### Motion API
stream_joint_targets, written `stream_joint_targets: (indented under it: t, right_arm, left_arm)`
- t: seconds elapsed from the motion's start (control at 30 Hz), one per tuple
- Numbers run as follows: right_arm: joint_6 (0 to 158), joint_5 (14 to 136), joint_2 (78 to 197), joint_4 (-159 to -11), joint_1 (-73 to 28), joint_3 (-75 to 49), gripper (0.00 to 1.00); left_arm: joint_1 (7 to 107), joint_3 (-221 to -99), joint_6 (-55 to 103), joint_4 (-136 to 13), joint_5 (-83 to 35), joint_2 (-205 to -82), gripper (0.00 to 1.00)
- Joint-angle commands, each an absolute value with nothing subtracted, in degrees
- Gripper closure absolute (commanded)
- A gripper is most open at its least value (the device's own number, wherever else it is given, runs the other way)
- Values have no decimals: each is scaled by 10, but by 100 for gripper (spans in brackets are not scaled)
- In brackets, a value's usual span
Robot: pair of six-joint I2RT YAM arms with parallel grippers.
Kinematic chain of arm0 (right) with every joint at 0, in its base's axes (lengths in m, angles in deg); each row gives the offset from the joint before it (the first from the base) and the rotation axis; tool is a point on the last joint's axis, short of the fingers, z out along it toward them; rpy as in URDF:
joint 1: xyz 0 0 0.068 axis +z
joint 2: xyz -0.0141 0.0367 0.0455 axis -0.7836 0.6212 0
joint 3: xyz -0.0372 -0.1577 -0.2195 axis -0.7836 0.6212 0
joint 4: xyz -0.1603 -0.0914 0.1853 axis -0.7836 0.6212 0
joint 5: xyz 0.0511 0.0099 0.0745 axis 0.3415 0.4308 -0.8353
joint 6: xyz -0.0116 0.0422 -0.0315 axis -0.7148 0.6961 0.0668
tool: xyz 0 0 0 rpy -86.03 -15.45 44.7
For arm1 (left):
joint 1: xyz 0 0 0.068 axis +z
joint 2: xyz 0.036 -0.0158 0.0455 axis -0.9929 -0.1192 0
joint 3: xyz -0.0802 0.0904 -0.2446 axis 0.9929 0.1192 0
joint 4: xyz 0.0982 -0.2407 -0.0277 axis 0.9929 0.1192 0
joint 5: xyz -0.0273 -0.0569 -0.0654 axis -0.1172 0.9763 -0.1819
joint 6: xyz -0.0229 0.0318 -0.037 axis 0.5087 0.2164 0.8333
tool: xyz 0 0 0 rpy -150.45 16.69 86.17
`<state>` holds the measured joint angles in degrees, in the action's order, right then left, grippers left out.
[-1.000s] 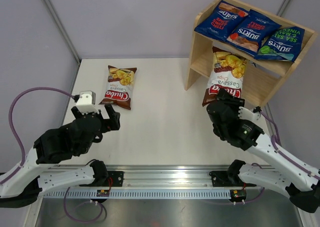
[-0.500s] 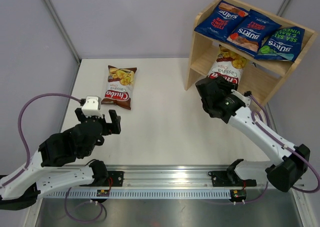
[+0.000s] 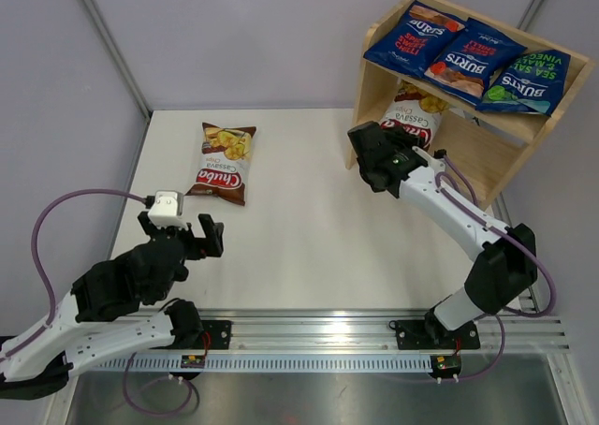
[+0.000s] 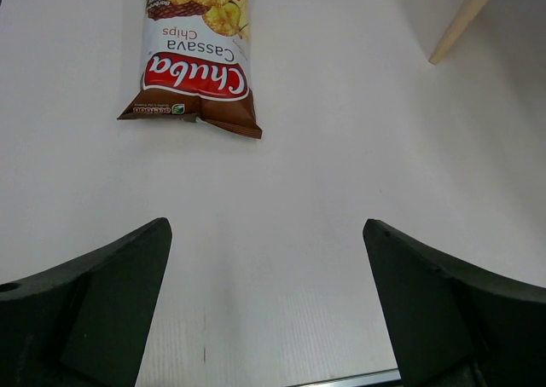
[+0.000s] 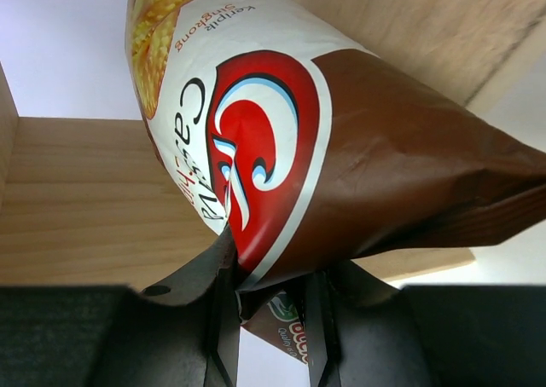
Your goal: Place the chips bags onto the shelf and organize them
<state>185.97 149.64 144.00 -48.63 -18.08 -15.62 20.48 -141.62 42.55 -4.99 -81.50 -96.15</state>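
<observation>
My right gripper (image 3: 401, 146) is shut on the bottom edge of a brown-and-white Chuba bag (image 5: 281, 148) and holds it inside the lower tier of the wooden shelf (image 3: 370, 88); the bag's top shows in the top view (image 3: 415, 107). Three dark blue Burts bags (image 3: 463, 55) lie side by side on the shelf's top tier. A second Chuba bag (image 3: 223, 162) lies flat on the table at the far left, also seen in the left wrist view (image 4: 198, 54). My left gripper (image 4: 266, 293) is open and empty, well short of that bag.
The white table (image 3: 299, 238) runs between the two arms. The shelf's side panel (image 3: 360, 130) stands just left of my right gripper. A shelf leg edge (image 4: 465, 20) shows at the upper right of the left wrist view.
My right arm has stretched forward and carried its Chuba bag deeper into the shelf's lower tier. My left gripper has sunk slightly.
</observation>
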Motion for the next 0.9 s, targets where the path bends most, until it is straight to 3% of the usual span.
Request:
stream_joint_targets:
  t: [0.0,0.3,0.37,0.47,0.67,0.7,0.87]
  right_arm:
    - [2018,1497,1473,-518,-194,-186,95]
    - [2024,1490,1517,-574,-199,-206,90]
    - [2024,1484,1526,-596,-199,-203,84]
    - [2007,1475,1534,-621,-199,-200,62]
    - [1975,1461,1519,-649,-199,-181,43]
    - [1970,1459,1517,-646,-199,-182,34]
    - [1952,1440,1503,-663,-199,-179,16]
  left_arm:
    - [203,-1408,429,-72,-816,-951,1]
    - [202,-1404,425,-79,-803,-954,1]
    - [203,-1402,422,-80,-801,-952,1]
    - [203,-1400,420,-81,-798,-954,1]
    - [203,-1400,420,-80,-795,-950,1]
    - [203,-1399,421,-81,-794,-949,1]
    - [203,-1397,422,-80,-796,-944,1]
